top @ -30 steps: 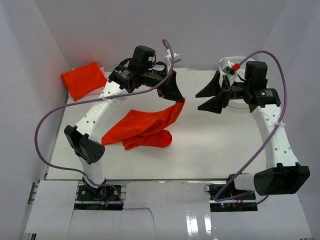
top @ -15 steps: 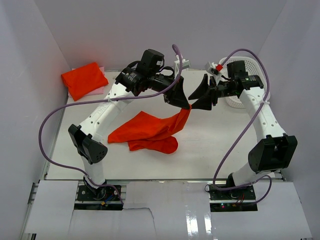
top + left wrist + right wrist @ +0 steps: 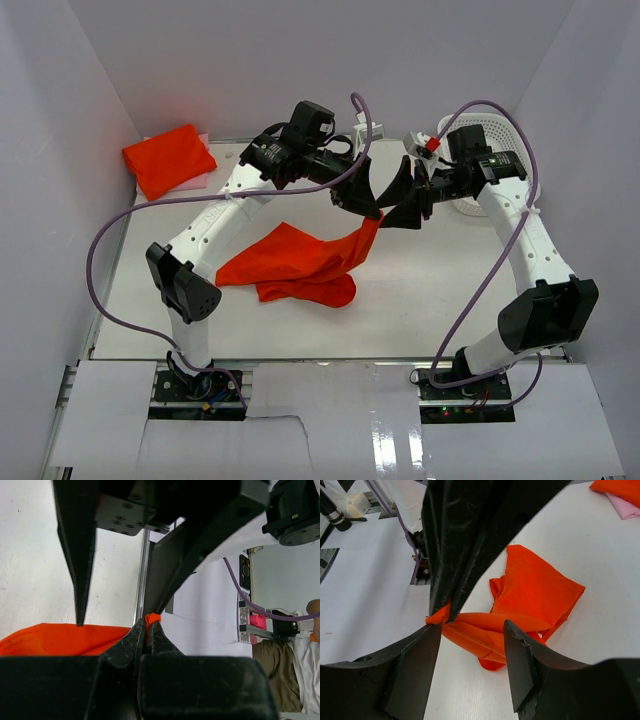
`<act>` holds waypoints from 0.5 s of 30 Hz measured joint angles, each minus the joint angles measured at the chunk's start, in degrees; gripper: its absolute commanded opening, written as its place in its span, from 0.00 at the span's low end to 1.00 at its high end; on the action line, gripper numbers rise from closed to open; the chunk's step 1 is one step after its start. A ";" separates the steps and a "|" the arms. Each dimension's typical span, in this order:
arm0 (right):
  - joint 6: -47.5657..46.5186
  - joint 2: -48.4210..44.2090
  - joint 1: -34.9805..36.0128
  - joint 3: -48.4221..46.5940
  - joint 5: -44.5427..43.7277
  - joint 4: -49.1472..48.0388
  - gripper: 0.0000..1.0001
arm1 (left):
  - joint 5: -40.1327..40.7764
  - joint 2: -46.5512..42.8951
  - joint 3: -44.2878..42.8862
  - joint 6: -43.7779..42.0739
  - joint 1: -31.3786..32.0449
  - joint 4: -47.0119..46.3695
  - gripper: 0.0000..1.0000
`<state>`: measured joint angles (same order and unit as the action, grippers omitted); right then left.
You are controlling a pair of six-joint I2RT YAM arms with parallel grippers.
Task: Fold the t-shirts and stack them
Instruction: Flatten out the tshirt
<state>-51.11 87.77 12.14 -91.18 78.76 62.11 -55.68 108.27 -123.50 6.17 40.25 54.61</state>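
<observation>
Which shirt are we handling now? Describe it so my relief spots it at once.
On the white table, just left of centre, lies a crumpled orange shirt, one corner pinched and lifted by the left gripper. The only other orange one, the folded shirt, sits flat at the far left corner, touched by no gripper.

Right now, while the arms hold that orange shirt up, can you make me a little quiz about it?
1. True or false: the left gripper is shut on a corner of the loose orange t-shirt.
2. Pick one. The right gripper is: A) open, close to the lifted corner; B) shut on the shirt; C) lying flat on the table.
3. Fill the gap: in the top view, the folded orange shirt lies at the table's far ___ corner.

Key: 1 true; 2 A; 3 left.
</observation>
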 measured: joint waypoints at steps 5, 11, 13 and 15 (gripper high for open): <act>-0.24 -2.08 1.29 0.00 -1.22 0.94 0.58 | 0.92 0.22 -0.11 -0.63 0.02 0.79 0.02; -0.76 -3.48 2.73 0.00 -1.66 2.16 0.57 | 2.60 0.22 -0.20 -1.55 0.07 1.92 0.02; -1.16 -3.48 2.91 0.02 -1.73 2.71 0.53 | 2.86 0.22 -0.26 -1.75 0.11 2.10 0.02; -1.53 -3.48 3.02 0.11 -1.99 2.82 0.48 | 2.89 0.24 -0.28 -1.84 0.22 2.38 0.02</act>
<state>-52.64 84.29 15.16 -91.07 76.77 64.93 -52.80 108.51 -123.79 4.34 40.47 56.99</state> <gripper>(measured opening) 0.528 0.105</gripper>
